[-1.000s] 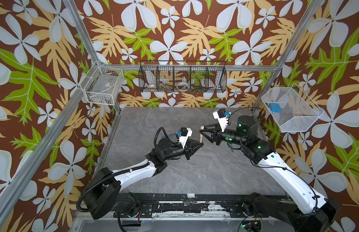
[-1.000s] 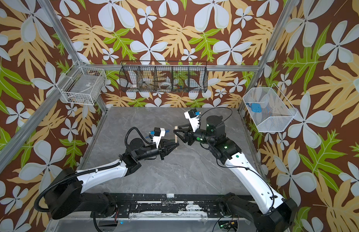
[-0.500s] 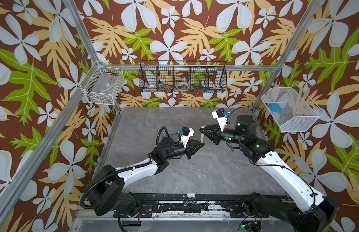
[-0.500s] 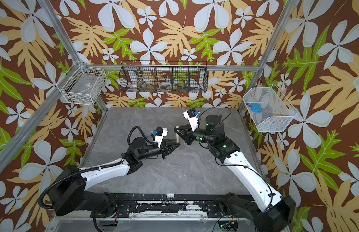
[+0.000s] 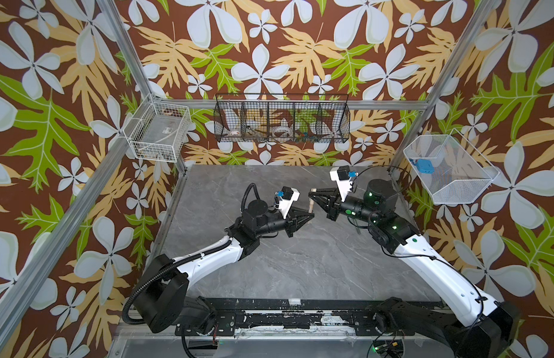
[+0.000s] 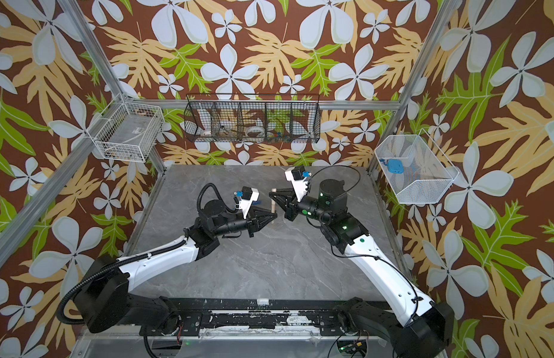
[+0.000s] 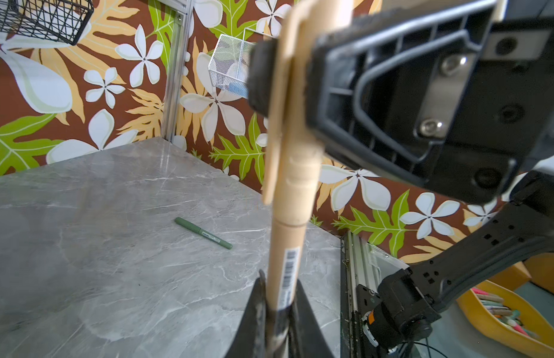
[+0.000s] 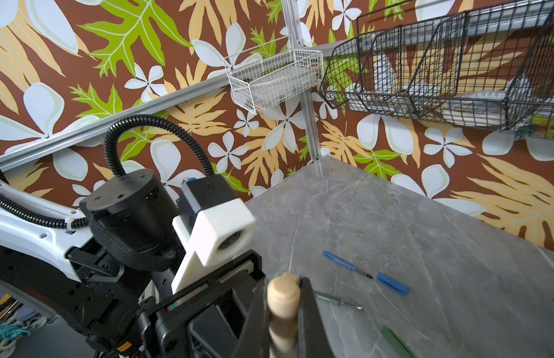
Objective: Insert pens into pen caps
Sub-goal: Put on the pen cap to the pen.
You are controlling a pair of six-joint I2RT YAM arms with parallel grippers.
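Tan pen (image 7: 285,257) stands upright above my grey marble table (image 5: 300,266) — left gripper (image 5: 310,213) pinching its barrel, right gripper (image 8: 283,297) clamped on its tan cap (image 7: 296,130); floral walls (image 5: 269,62) surround, 1 green pen (image 7: 203,232) lying flat.

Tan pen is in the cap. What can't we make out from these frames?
- Tip of the tan pen: hidden inside the tan cap, left wrist view; seating depth unclear.
- Green piece: cut by the frame edge, right wrist view; cap or pen unclear.
- Black wire basket contents: too small in both top views.
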